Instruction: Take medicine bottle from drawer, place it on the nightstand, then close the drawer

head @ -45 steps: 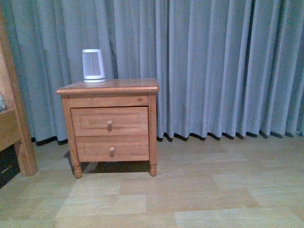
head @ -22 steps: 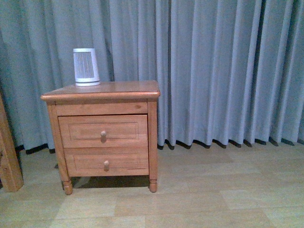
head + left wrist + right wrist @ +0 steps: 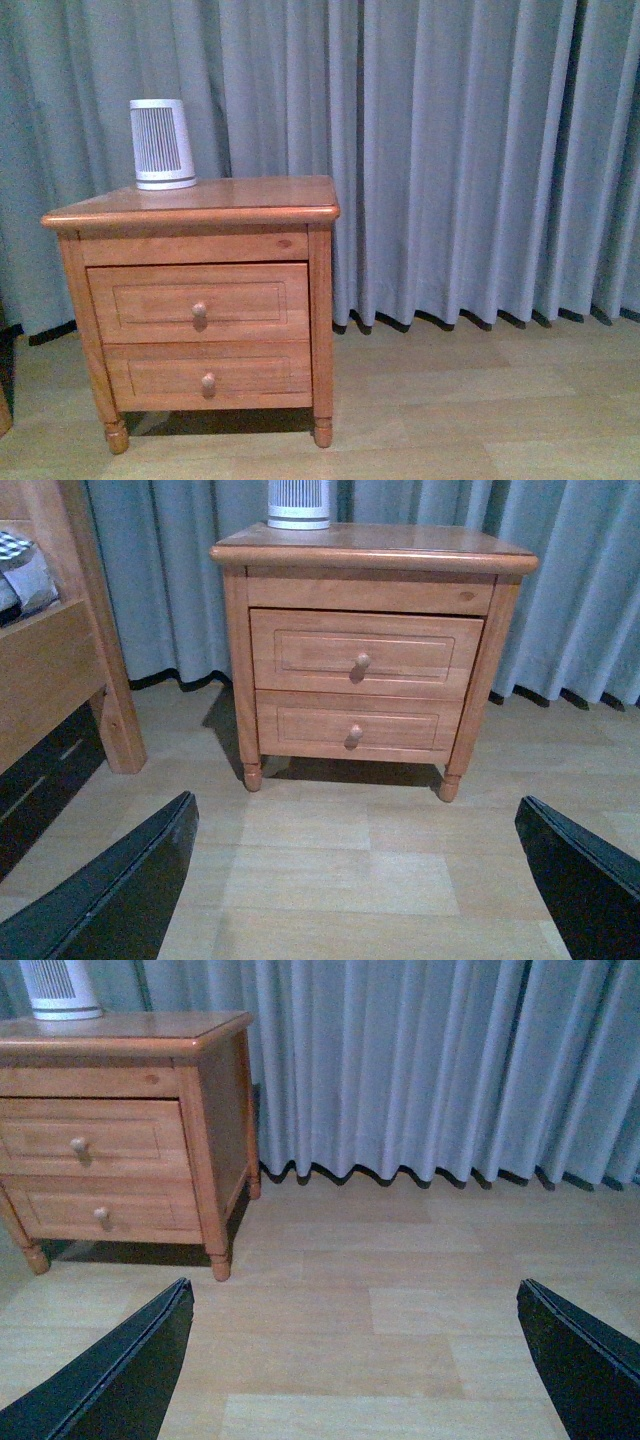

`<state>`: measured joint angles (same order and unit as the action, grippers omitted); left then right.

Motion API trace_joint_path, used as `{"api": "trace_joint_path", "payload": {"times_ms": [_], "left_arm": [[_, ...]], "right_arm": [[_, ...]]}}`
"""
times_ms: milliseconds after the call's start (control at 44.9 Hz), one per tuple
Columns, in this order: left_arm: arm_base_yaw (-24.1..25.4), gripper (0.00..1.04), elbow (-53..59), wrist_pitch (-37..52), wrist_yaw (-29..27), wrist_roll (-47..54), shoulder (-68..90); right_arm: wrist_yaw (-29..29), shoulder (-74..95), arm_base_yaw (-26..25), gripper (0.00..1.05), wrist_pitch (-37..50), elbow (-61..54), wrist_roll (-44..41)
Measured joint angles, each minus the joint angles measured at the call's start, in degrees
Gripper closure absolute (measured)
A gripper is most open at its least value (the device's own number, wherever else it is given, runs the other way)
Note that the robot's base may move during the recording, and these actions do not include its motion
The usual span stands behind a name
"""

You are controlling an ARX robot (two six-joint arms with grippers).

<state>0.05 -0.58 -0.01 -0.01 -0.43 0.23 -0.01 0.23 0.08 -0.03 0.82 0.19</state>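
Left tool (image 3: 355, 880) and right tool (image 3: 355, 1360) both spread wide, gripping nothing, low over the wood floor (image 3: 470, 400).
Ahead of them the nightstand (image 3: 322, 300) stands against a grey-blue curtain (image 3: 470, 150); its upper drawer (image 3: 250, 300) is shut flush, round knob (image 3: 199, 310) facing out, above the lower drawer (image 3: 260, 372). A white ribbed cylinder (image 3: 162, 144) sits at the top's back left corner. A wooden bed frame (image 3: 60, 670) stands near the nightstand.

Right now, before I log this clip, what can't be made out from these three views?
- Medicine bottle: seen in no view; the drawer is shut, its inside hidden.
- White ribbed cylinder: top cut off by the frame edge in both wrist views.
- Left gripper, right gripper: outside the front view; wrist views show only finger ends.
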Motion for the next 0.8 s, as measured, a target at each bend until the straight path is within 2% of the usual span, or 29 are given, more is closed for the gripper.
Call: {"api": "trace_joint_path", "payload": {"times_ms": [802], "left_arm": [[0.00, 0.06, 0.00, 0.00, 0.00, 0.00, 0.00]], "right_arm": [[-0.02, 0.00, 0.00, 0.07, 0.00, 0.00, 0.00]]}}
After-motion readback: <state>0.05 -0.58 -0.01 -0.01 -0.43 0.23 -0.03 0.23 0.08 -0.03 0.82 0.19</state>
